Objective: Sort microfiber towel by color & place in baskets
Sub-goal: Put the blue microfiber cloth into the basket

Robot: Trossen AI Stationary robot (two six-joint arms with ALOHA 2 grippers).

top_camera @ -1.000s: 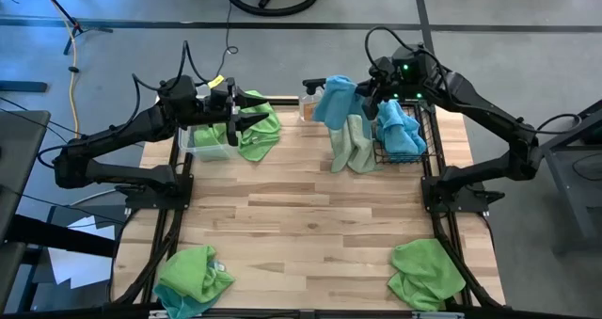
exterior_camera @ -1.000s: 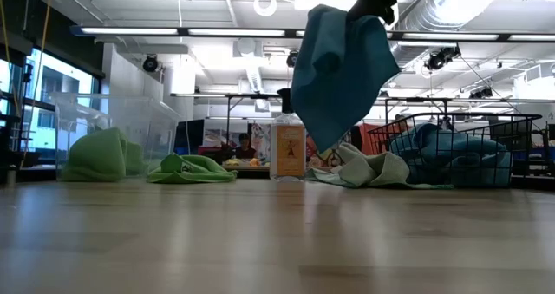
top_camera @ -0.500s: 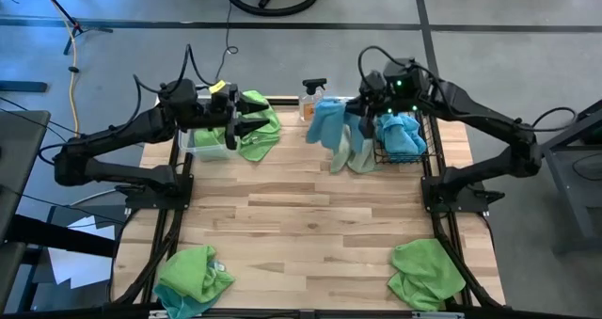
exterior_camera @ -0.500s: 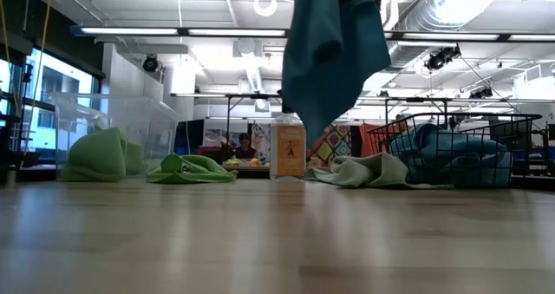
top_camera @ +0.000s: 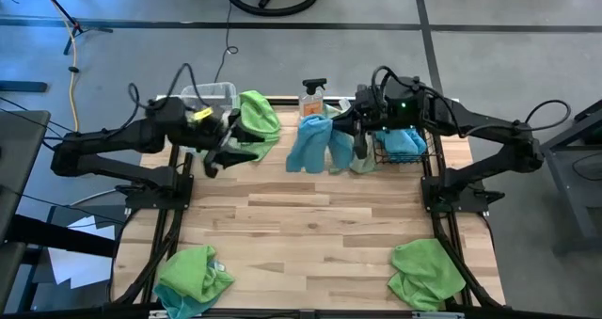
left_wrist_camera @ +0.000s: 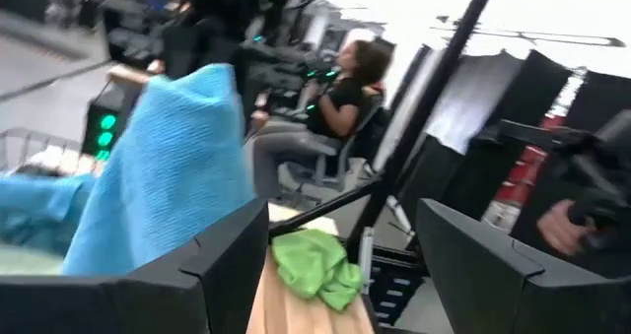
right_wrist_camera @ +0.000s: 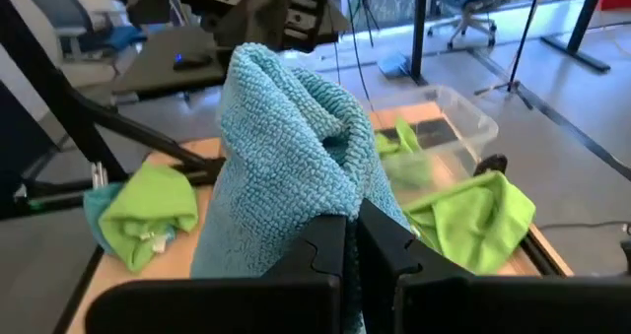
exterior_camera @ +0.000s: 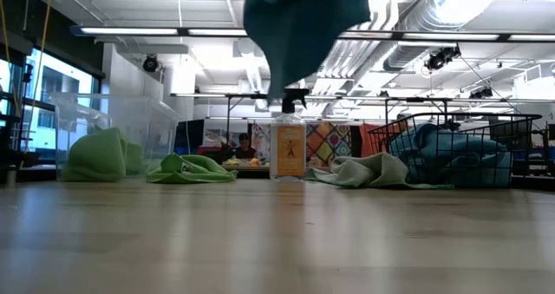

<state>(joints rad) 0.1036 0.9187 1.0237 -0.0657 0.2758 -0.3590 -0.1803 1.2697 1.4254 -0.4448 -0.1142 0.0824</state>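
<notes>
My right gripper is shut on a sky-blue towel in the air between the spray bottle and the black mesh basket, which holds blue towels. In the low view this towel hangs high above the table. My left gripper is open and empty, in front of the clear tub; a lime-green towel lies inside the tub. Another green towel lies on the table right of the tub. A pale green towel lies against the basket's left side. My right gripper pinches the blue towel between its two shut fingers at a bunched fold, with several layers gathered there. The fingers come about level from the table's right side. The towel is lifted clear of the table and hangs slack below the hold.
A spray bottle stands at the far edge between tub and basket. Green towel heaps lie at the near left corner and near right corner. The middle of the wooden table is bare. A seated person shows beyond the table.
My right gripper has carried the blue towel up and toward the table's left, away from the mesh basket; the towel's lower end has risen above the bottle. My left gripper has drawn back from above the tub toward the near edge and turned.
</notes>
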